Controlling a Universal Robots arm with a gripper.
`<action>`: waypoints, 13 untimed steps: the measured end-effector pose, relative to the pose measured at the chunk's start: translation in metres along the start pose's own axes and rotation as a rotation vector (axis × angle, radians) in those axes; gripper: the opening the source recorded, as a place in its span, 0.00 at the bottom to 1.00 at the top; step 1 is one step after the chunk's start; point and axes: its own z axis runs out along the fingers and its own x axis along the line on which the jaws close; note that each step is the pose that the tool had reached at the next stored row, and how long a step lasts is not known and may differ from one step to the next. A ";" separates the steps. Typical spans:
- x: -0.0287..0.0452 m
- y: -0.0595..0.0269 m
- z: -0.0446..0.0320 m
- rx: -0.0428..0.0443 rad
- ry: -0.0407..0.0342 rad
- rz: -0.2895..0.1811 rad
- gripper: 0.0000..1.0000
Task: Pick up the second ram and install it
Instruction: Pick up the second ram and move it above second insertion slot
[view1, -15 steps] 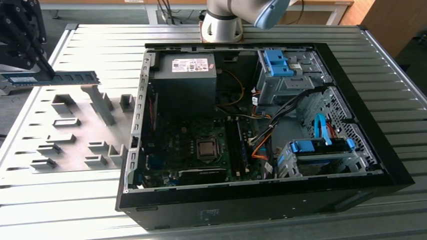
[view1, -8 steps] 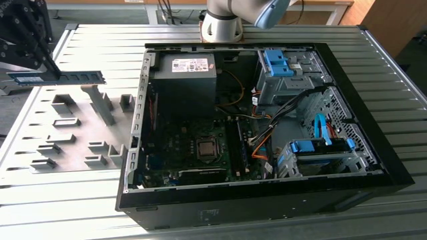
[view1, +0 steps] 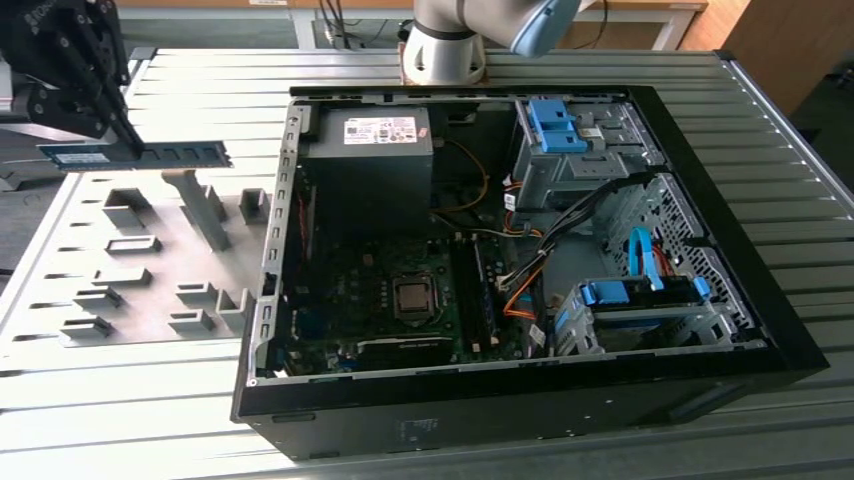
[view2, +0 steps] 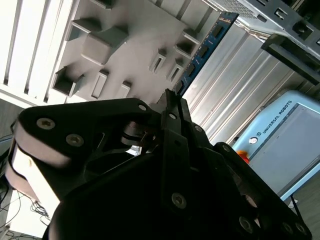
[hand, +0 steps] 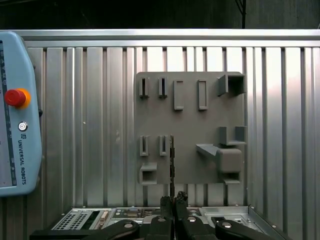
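Under everything, a ribbed metal table (view1: 134, 420). At three o'clock in the exterior view, an open computer case (view1: 534, 415), walled all round and crowded with cables, drive cages and a power box. Long black slots (view1: 470, 285) near its middle, with orange wires close at three o'clock. At nine o'clock, a grey plate (view1: 167, 262) studded with raised blocks.

Above that plate, at ten o'clock, the gripper (view1: 131, 146) clamped on the ram stick (view1: 180, 154) near mid-length. Held level, clear of the blocks, well apart from the case.

Likely light, stiff, thin and easily cracked. Best pinched on the flat faces, away from the contact edge, with no twisting.

Plenty of open air over plate and table. Tight room only past the case wall and beside the slots.
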 end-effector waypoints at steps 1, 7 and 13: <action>-0.0001 -0.0024 0.0000 0.0000 0.0000 0.000 0.14; -0.0005 -0.0214 0.0000 0.0000 0.0001 0.000 0.14; -0.0010 -0.0487 0.0001 0.0001 0.0000 0.000 0.14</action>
